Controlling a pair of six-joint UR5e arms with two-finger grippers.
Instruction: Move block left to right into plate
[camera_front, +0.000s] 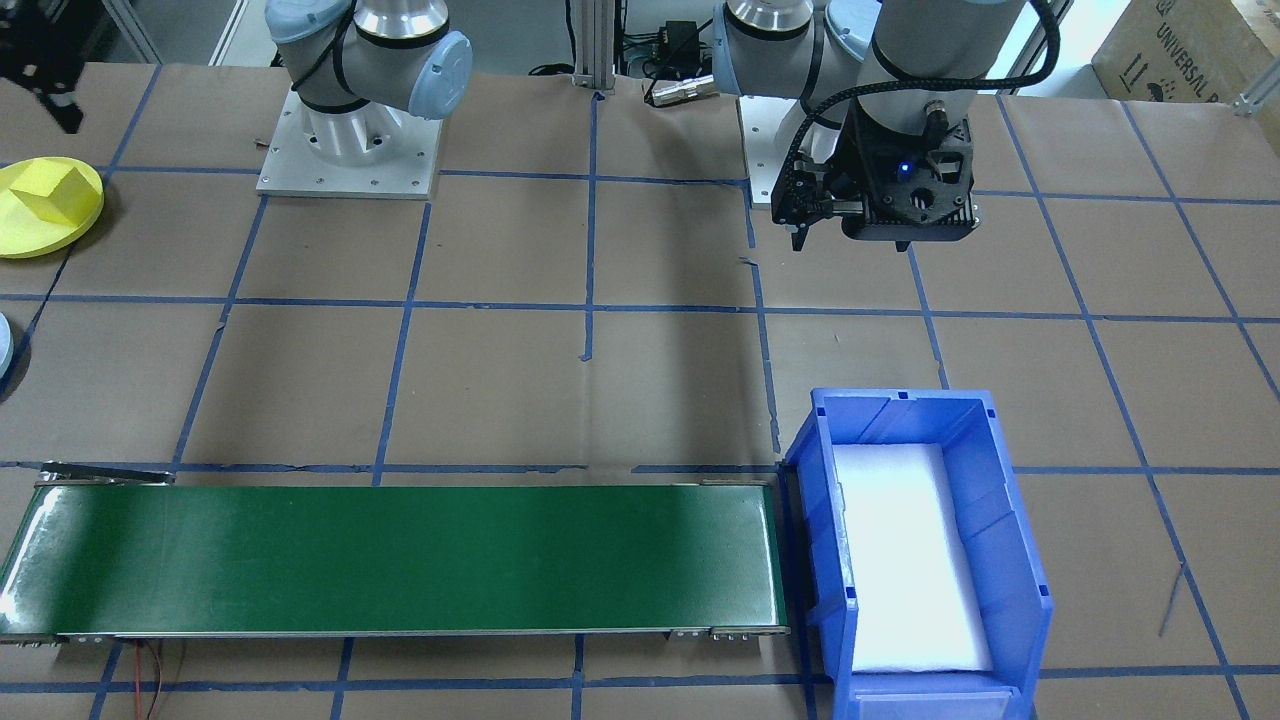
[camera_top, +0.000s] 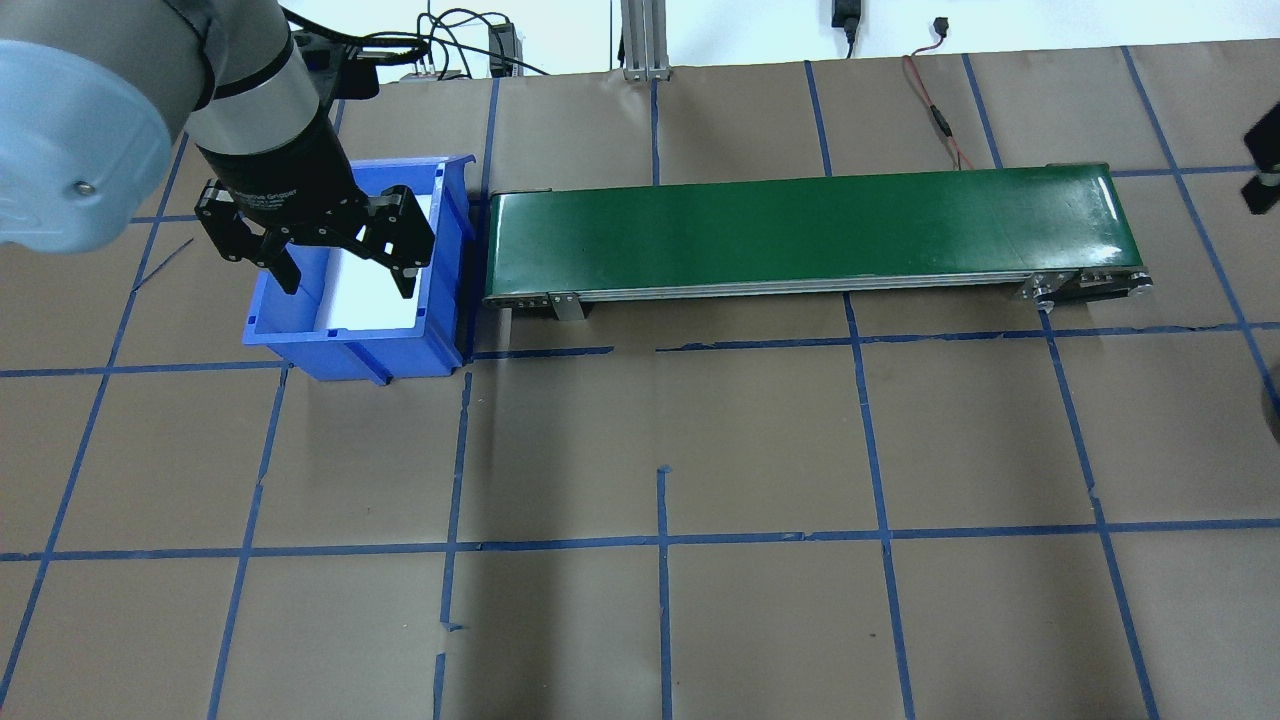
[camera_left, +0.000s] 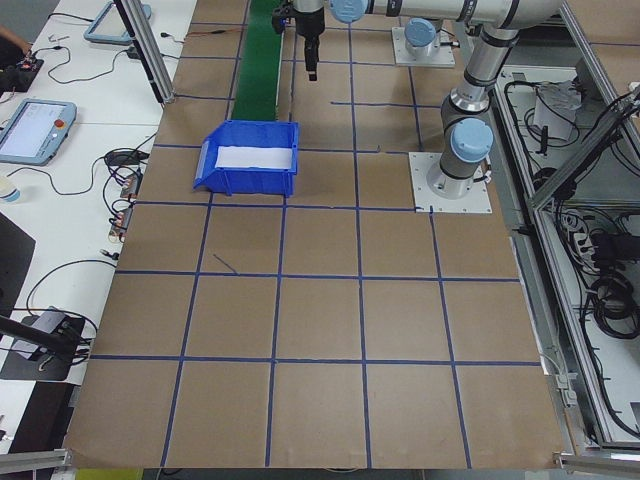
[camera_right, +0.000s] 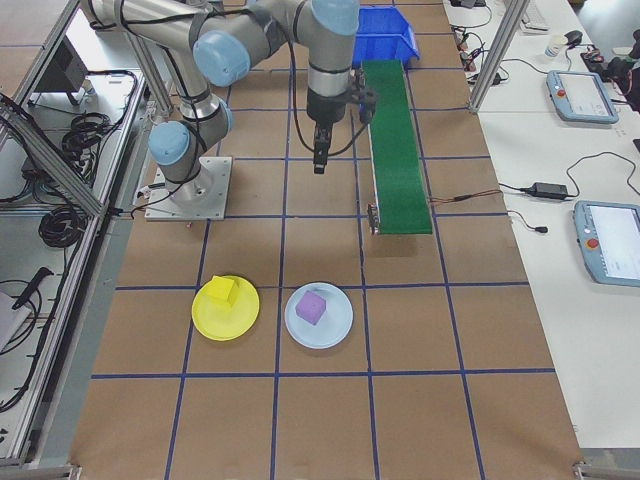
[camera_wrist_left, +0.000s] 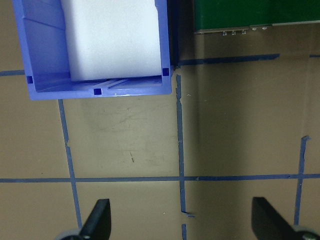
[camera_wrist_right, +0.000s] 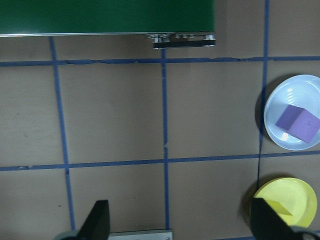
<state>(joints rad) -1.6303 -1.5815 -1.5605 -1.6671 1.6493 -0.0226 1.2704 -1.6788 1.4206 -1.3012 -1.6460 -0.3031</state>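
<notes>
The yellow plate (camera_right: 215, 318) lies on the table at the robot's right end, and a yellow block (camera_right: 228, 293) rests in it. The right wrist view catches the plate (camera_wrist_right: 295, 197) and block (camera_wrist_right: 277, 206) at its lower right corner. My right gripper (camera_wrist_right: 182, 222) hangs open and empty, high over the table beside the belt's end. My left gripper (camera_top: 347, 285) is open and empty above the table beside the blue bin (camera_top: 340, 345). In the left wrist view the bin (camera_wrist_left: 45, 60) shows only a white liner.
A green conveyor belt (camera_top: 800, 225) runs from the bin toward the plates, with nothing on it. A light blue plate (camera_right: 335, 325) holding a purple block (camera_right: 312, 307) sits beside the yellow plate. The table is brown paper with blue tape lines.
</notes>
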